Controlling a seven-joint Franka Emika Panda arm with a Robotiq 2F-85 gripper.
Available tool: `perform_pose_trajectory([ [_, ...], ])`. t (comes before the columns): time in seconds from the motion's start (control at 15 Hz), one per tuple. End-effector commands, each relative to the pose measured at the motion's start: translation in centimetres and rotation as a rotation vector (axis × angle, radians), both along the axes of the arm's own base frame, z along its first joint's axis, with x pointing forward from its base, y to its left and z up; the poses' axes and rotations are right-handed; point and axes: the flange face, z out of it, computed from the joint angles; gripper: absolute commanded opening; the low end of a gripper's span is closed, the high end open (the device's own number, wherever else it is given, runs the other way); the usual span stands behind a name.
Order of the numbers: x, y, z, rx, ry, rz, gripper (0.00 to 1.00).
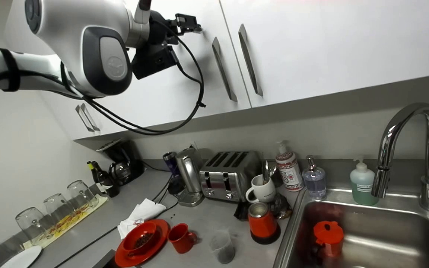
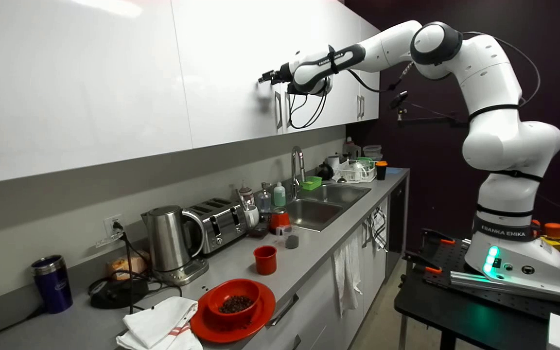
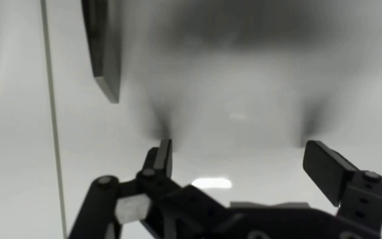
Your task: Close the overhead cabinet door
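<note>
The overhead cabinet door point(image 1: 155, 93) is a glossy white panel with a slim metal bar handle point(image 1: 223, 69) near its edge. It also shows in an exterior view point(image 2: 226, 97) and fills most of the wrist view point(image 3: 237, 99), with its handle point(image 3: 106, 49) at upper left. The door looks flush with the matching white door point(image 1: 333, 44), with a thin seam between them. My gripper point(image 3: 238, 146) is open and empty, its fingertips facing the panel beside the handle. It shows in both exterior views point(image 1: 199, 28) point(image 2: 260, 79). I cannot tell whether the fingertips touch the panel.
The matching door's handle point(image 1: 250, 61) stands out just across the seam. Below are a toaster point(image 1: 233, 175), a kettle point(image 2: 170, 238), a red bowl point(image 2: 234, 296) and a sink point(image 1: 385, 208) with a tall faucet point(image 1: 389, 149). Cables point(image 1: 199, 93) hang from the wrist.
</note>
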Motion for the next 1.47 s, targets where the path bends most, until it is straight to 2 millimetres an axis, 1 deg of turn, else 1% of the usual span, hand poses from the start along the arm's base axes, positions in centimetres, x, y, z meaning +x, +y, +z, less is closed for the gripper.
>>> perform_pose_trajectory([
  [0.0,-3.6,2.1,-1.6,-0.020,-0.012,0.033,1.00],
  [0.13,-5.5,2.3,-2.7,-0.012,-0.026,0.025,1.00],
  [0.33,-8.1,2.0,-4.3,-0.016,-0.034,0.008,1.00],
  [0.4,-8.1,1.6,-3.4,-0.024,-0.015,0.001,1.00],
  [0.6,-9.7,1.1,-6.0,-0.045,0.051,-0.008,1.00],
  [0.8,-10.1,0.4,-8.6,-0.067,0.151,-0.002,1.00],
  [1.0,-10.0,-0.7,-10.9,-0.073,0.276,-0.001,1.00],
  [1.2,-9.7,-2.2,-12.5,-0.074,0.408,-0.017,1.00],
  [1.4,-9.3,-3.0,-13.8,-0.084,0.541,-0.015,1.00],
])
